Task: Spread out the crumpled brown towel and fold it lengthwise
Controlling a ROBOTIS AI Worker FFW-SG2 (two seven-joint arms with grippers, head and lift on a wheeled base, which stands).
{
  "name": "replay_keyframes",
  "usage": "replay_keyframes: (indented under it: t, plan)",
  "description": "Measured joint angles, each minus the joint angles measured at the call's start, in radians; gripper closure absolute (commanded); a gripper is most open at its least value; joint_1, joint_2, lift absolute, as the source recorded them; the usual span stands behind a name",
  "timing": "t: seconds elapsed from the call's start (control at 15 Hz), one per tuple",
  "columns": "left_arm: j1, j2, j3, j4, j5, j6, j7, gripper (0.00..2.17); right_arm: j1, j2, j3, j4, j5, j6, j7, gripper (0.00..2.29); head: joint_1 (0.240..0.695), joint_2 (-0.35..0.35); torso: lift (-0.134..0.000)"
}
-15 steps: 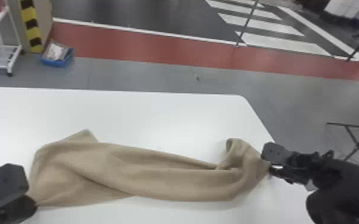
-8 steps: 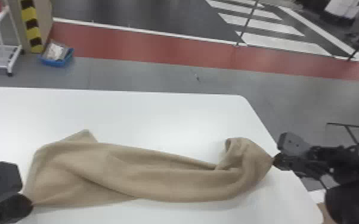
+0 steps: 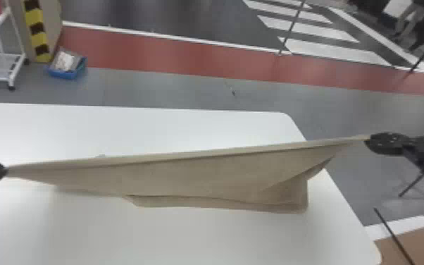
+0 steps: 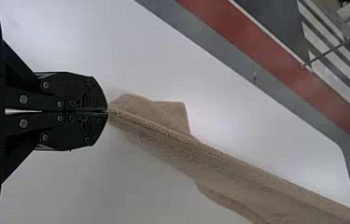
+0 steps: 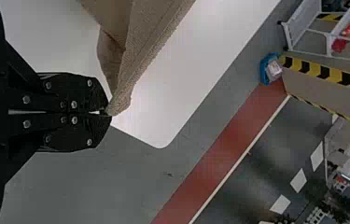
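The brown towel [image 3: 200, 176] is stretched taut between both grippers, its top edge a nearly straight line and its lower part hanging in folds above the table. At the left edge of the head view, my left gripper [image 3: 6, 171] holds one corner. Past the table's right edge, my right gripper [image 3: 369, 140] holds the other end, somewhat farther from the robot. In the left wrist view, the left gripper [image 4: 107, 111] is shut on the corner of the towel [image 4: 210, 158]. The right wrist view has the right gripper [image 5: 109, 114] shut on the towel's tip [image 5: 140, 51].
The white table [image 3: 186, 236] lies beneath the towel, with its rounded far right corner close by. On the floor beyond are a blue bin [image 3: 66, 70] and a white rack [image 3: 17, 67]. A brown and white object [image 3: 412, 239] is beside the table at the lower right.
Both grippers have moved up and outward with the towel between them. It has gone from lying bunched on the table to being pulled straight and lifted, the right end past the table edge.
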Motion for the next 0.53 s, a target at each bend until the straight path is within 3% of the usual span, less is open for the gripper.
replay_keyframes:
  t: [0.13, 0.2, 0.4, 0.53]
  plan:
    - [-0.093, -0.005, -0.004, 0.028, 0.026, 0.061, 0.041, 1.26, -0.046, 0.016, 0.053, 0.004, -0.011, 0.123, -0.004, 1.21, 0.695, -0.35, -0.124]
    - [-0.148, -0.011, -0.019, 0.069, 0.041, 0.082, 0.071, 1.26, -0.081, 0.031, 0.103, 0.006, -0.002, 0.186, -0.037, 1.21, 0.679, -0.35, -0.124]
    - [-0.321, -0.044, -0.09, 0.271, 0.059, 0.104, 0.175, 1.26, -0.225, 0.074, 0.265, 0.072, 0.055, 0.328, -0.194, 1.21, 0.637, -0.323, -0.124]
    - [-0.453, -0.084, -0.124, 0.453, 0.066, 0.103, 0.234, 1.26, -0.352, 0.103, 0.358, 0.159, 0.089, 0.386, -0.27, 1.21, 0.608, -0.302, -0.124]
